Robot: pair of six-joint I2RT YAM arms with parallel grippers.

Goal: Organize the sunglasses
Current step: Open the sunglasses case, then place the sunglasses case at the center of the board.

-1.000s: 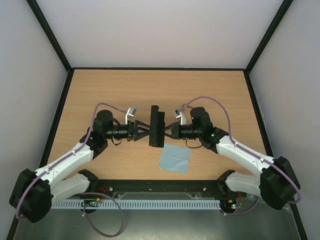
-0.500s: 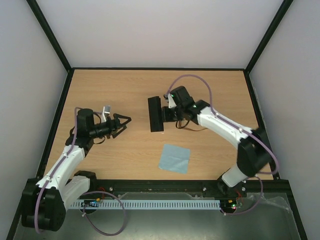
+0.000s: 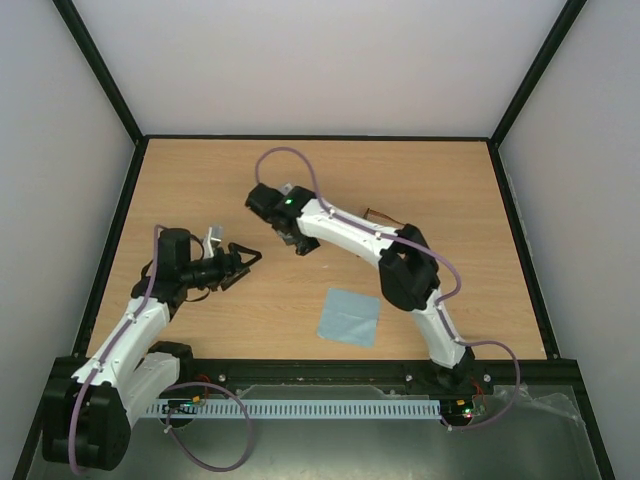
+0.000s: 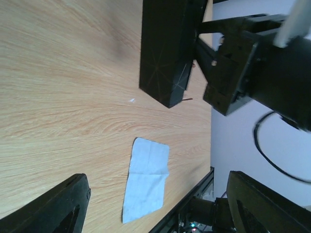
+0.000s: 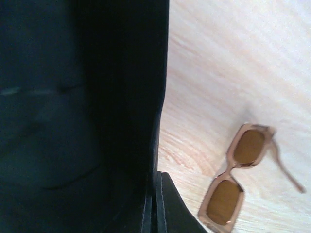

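- My left tool (image 3: 248,258) hung open and empty; my right tool (image 3: 296,238) was against the black case (image 4: 164,53), and I couldn't tell its grip.
- The sunglasses (image 5: 236,172) lay on the worktop (image 3: 200,180) near the case; a sliding case might have knocked them.

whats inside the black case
Its inside is hidden: the case shows only black outer walls. The sunglasses lie on the table outside it, so they are not in it.

One pair of sunglasses (image 5: 231,170), toward 2 o'clock on the single counter (image 3: 450,180). One black case (image 4: 163,53) near the middle. One blue cloth (image 3: 349,316) toward 6 o'clock. Two arms: one left arm (image 3: 130,322), one right arm (image 3: 350,230).
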